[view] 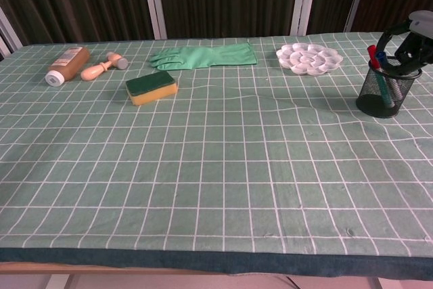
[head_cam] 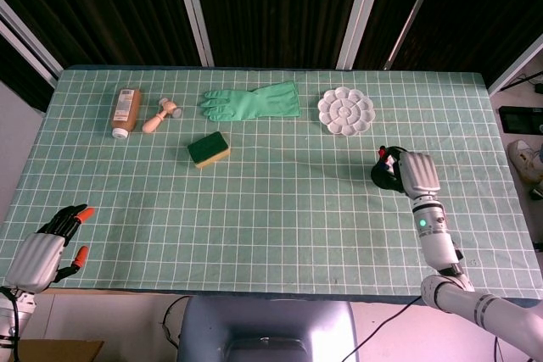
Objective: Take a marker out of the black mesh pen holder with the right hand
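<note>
The black mesh pen holder [view: 386, 90] stands near the table's right edge, with a red marker [view: 373, 55] and a blue marker [view: 381, 60] upright in it. My right hand [view: 408, 37] hovers over the holder's rim, and its dark fingers [view: 388, 32] arch apart around the marker tops, the blue cap partly hidden between them. No firm hold on a marker shows. From the head view the right hand [head_cam: 414, 173] covers the right side of the holder [head_cam: 382, 177]. My left hand [head_cam: 47, 247] hovers at the table's front left corner, fingers apart and holding nothing.
Along the far side lie a brown bottle [head_cam: 125, 112], a small wooden mallet [head_cam: 159, 115], a green rubber glove [head_cam: 253, 102] and a white paint palette [head_cam: 346, 111]. A green and yellow sponge [head_cam: 209, 149] sits nearer the middle of the green grid mat [head_cam: 271, 209].
</note>
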You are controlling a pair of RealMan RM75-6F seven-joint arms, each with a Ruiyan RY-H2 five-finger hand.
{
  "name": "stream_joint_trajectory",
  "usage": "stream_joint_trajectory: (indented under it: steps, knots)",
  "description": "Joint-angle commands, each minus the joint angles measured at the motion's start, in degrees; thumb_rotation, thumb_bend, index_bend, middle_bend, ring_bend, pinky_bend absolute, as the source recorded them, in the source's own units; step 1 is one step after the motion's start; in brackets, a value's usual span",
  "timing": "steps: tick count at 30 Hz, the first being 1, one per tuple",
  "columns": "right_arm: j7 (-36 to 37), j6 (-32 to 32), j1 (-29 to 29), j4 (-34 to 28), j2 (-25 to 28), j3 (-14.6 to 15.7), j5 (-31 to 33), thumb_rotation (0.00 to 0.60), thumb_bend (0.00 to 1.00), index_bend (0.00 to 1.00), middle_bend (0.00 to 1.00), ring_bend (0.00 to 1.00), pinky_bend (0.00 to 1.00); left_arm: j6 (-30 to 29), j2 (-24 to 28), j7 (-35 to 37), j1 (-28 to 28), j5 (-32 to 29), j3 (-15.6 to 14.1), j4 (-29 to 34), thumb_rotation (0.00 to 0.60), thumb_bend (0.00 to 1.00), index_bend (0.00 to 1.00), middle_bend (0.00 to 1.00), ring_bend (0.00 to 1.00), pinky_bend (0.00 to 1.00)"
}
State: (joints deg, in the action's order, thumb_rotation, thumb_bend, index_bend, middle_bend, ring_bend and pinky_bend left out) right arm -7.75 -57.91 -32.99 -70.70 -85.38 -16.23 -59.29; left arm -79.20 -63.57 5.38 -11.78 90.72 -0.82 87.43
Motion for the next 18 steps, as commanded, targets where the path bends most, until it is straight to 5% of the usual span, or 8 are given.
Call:
stream_joint_trajectory:
  steps: [1, 18]
  knots:
    - [0.06, 0.21, -0.07, 0.22, -0.14, 0.07, 0.07, 0.600, 0.57, 0.58, 1.00, 1.00, 1.00, 0.03, 0.00, 0.03, -0.01, -0.02, 0.00, 0.00, 0.600, 0.48, 0.15, 0.10, 0.10, 0.36]
    - [1.45, 0.16, 0.21, 2.03, -1.00, 0.43, -0.57, 0.600, 0.65, 0.64, 1.00, 1.00, 1.00, 0.01, 0.00, -0.06, -0.02, 0.00, -0.04, 0.06, 0.600, 0.48, 0.15, 0.10, 0.10, 0.36]
